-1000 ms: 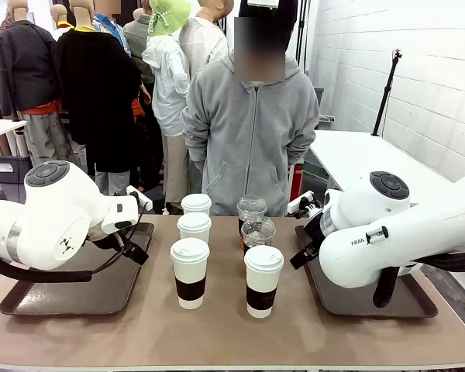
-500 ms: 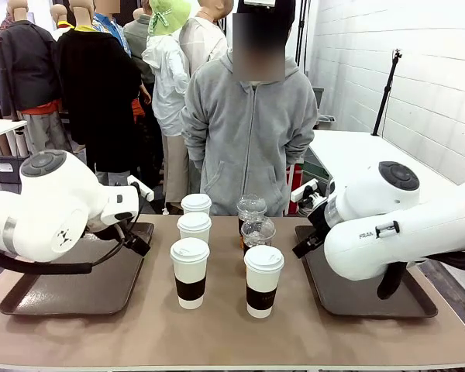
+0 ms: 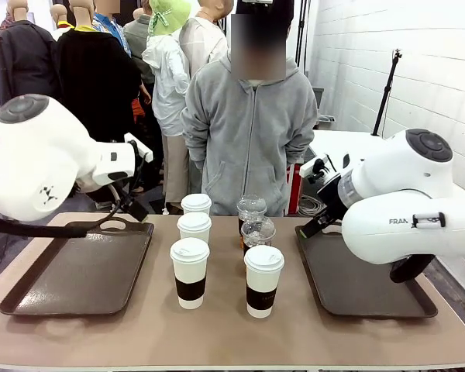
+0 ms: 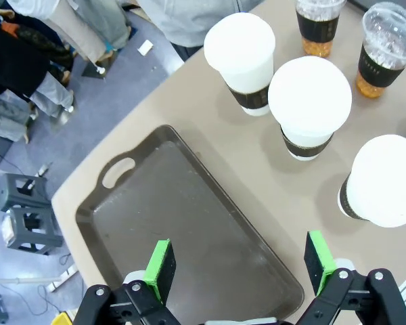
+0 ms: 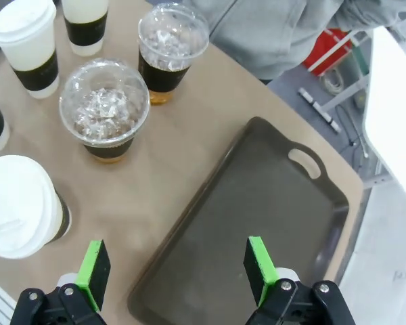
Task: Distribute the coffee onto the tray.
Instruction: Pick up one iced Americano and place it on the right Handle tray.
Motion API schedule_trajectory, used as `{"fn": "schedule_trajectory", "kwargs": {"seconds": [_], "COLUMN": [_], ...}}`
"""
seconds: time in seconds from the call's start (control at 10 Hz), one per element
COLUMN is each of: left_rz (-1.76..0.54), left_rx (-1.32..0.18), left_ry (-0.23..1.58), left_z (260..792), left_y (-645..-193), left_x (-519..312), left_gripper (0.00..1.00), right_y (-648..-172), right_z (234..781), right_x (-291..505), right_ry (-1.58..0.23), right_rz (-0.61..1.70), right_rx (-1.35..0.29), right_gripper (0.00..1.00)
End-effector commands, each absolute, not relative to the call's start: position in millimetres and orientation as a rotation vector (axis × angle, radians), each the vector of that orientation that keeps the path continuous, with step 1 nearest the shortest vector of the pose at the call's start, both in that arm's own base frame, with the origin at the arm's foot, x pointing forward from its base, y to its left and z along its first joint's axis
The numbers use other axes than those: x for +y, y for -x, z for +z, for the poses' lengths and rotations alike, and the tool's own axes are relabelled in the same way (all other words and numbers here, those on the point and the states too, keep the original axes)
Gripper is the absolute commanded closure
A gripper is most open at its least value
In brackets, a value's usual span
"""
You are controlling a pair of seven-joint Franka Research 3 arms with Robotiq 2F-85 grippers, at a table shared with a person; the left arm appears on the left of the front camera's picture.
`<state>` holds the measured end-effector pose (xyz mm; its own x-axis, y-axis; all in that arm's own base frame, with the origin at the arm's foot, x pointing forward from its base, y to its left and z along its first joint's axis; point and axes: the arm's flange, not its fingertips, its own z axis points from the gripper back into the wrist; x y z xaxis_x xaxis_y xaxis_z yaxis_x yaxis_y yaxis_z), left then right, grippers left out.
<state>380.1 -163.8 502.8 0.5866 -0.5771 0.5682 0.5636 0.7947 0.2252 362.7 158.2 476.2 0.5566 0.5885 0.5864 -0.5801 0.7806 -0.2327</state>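
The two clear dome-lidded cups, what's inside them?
The nearer cup and the farther cup both show ice under the dome and amber drink below the dark band. The band hides what lies behind it.

Left pincer (image 4: 239, 265) (jaws wide) above dark tray (image 4: 189, 223), lidded cups (image 4: 310, 95) beside it

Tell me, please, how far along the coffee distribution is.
Done: nothing yet; the left dark-brown plastic tray and the right dark-brown plastic tray are bare. In hand: nothing; the left gripper and right gripper hang open. Left: four white paper cups with brown sleeves and two clear dome-lidded plastic cups wait between the trays.
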Motion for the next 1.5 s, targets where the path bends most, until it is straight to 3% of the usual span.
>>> {"fn": "schedule_trajectory", "kwargs": {"seconds": [0.0, 0.4, 0.9, 1.4], "left_rz": [-0.669, -0.733, -0.844, -0.792], "left_rx": [-0.674, -0.752, -0.847, -0.921], "left_ry": [-0.061, 0.017, 0.247, 0.313], "left_z": [510, 511, 521, 499], "left_y": [-377, -372, -366, -373], "left_x": [-161, -140, -88, -56], "left_gripper": [0.0, 0.0, 0.0, 0.0], "right_y": [-351, -331, -311, -311], "right_z": [478, 480, 476, 454], "right_x": [158, 135, 96, 61], "right_ry": [0.021, -0.076, -0.239, -0.343], "right_rz": [0.715, 0.77, 0.845, 0.815], "right_rx": [-0.69, -0.759, -0.893, -0.953], "right_gripper": [0.0, 0.0, 0.0, 0.0]}}
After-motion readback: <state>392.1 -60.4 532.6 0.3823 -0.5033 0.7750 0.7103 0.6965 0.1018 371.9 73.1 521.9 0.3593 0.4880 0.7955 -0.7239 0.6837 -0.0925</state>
